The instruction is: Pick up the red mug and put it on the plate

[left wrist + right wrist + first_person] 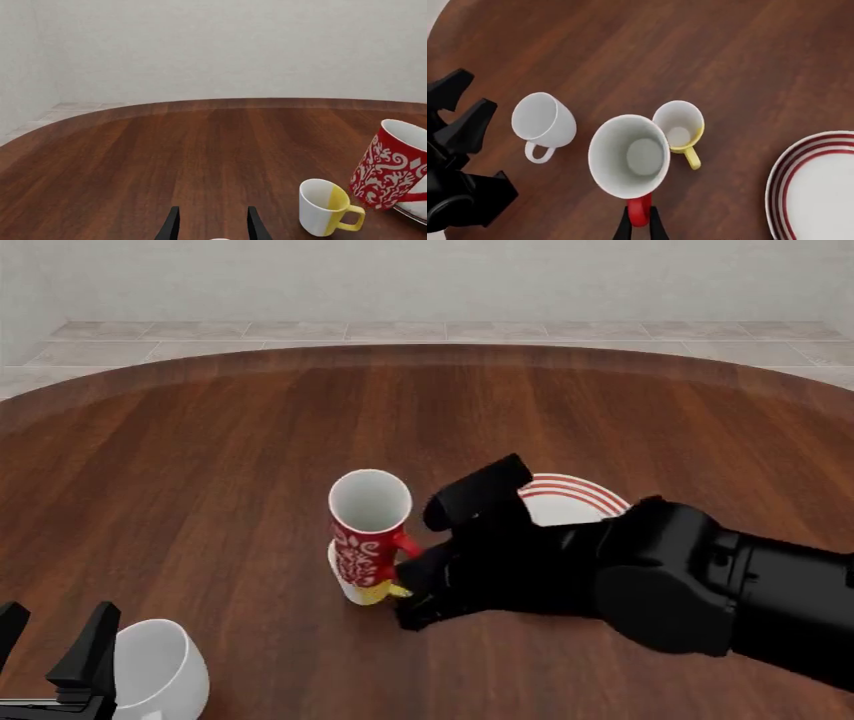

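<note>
The red mug [367, 532] with its white pattern hangs a little above the table, slightly tilted, its white inside facing up. My right gripper [639, 225] is shut on its red handle [639, 212]. In the left wrist view the red mug [389, 166] is raised beside the plate's edge [410, 215]. The plate [577, 496], white with red rings, lies just right of the mug and is partly hidden by my right arm. My left gripper [51, 635] stands open at the near left, holding nothing.
A small yellow-and-white mug [374, 590] stands on the table partly hidden behind the red mug. A larger plain white mug [160, 672] stands upright next to the left gripper. The round dark wooden table [200, 460] stretches away behind.
</note>
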`<state>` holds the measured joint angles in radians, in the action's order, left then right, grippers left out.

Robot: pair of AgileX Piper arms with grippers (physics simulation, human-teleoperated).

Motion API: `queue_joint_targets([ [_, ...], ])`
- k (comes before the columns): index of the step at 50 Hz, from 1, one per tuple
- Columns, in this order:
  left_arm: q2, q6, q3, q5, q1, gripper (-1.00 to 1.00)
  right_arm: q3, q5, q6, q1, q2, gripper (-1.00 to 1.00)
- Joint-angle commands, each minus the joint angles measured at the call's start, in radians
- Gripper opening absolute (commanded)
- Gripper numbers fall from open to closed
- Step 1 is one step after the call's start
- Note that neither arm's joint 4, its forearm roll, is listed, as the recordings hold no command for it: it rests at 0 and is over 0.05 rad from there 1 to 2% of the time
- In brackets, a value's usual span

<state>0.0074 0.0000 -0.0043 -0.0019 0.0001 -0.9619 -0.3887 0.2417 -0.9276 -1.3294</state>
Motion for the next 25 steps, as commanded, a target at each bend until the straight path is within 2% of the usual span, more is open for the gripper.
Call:
queue_joint_targets([
  [1,0.0,0.0,0.0,0.0,0.0,1.0,-0.027,-0.062,-0.07,0.083,0.115,-1.0],
  [10,0.0,0.0,0.0,0.0,0.0,1.0,-0.047,-0.111,-0.12,0.158,0.188,-1.0],
  [25,0.0,0.0,0.0,0.0,0.0,1.0,-0.063,-0.163,-0.145,0.275,0.272,-1.0],
])
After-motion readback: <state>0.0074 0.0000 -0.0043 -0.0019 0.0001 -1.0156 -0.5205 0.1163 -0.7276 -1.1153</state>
